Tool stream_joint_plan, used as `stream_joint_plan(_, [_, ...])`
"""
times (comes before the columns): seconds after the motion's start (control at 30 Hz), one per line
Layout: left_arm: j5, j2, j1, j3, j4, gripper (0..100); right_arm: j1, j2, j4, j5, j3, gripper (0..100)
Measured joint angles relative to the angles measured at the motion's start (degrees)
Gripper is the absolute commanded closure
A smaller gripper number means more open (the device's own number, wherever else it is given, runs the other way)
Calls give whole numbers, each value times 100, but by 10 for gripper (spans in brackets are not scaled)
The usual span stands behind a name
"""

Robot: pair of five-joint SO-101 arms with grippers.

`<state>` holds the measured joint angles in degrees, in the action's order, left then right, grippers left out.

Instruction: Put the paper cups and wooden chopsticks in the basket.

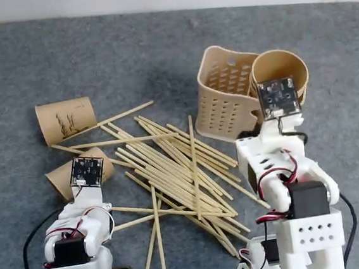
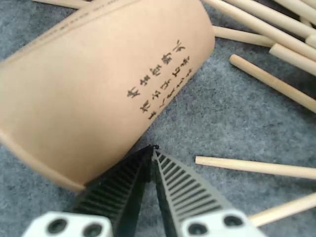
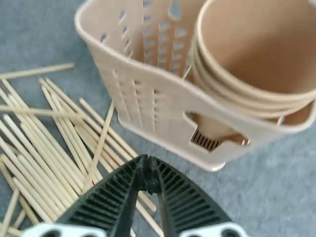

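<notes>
A tan paper cup [image 2: 98, 84] lies on its side on the grey carpet, and my left gripper [image 2: 153, 149] is shut and empty with its tips at the cup's side wall. In the high view this cup [image 1: 59, 178] is by the left arm [image 1: 86, 172]; a second cup [image 1: 67, 120] lies on its side farther back. Several wooden chopsticks [image 1: 170, 167] are scattered between the arms. The beige perforated basket [image 1: 223, 95] stands at the back right with stacked cups [image 1: 279, 71] in it. My right gripper [image 3: 146, 162] is shut and empty, just in front of the basket [image 3: 148, 98].
Grey carpet covers the table. Loose chopsticks [image 3: 44, 148] lie beside the basket and others [image 2: 276, 84] near the fallen cup. The stacked cups [image 3: 256, 54] lean over the basket's rim. Bare carpet lies at the back left.
</notes>
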<state>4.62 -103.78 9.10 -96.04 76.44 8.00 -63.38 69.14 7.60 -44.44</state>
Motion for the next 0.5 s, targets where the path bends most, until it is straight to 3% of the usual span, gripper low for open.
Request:
stream_joint_plan(0.27, [0, 0, 0, 0, 0, 986, -9, -88, 0, -369, -501, 992])
stream_joint_plan(0.5, [0, 0, 0, 0, 0, 986, 0, -1415, 0, -642, -1222, 992])
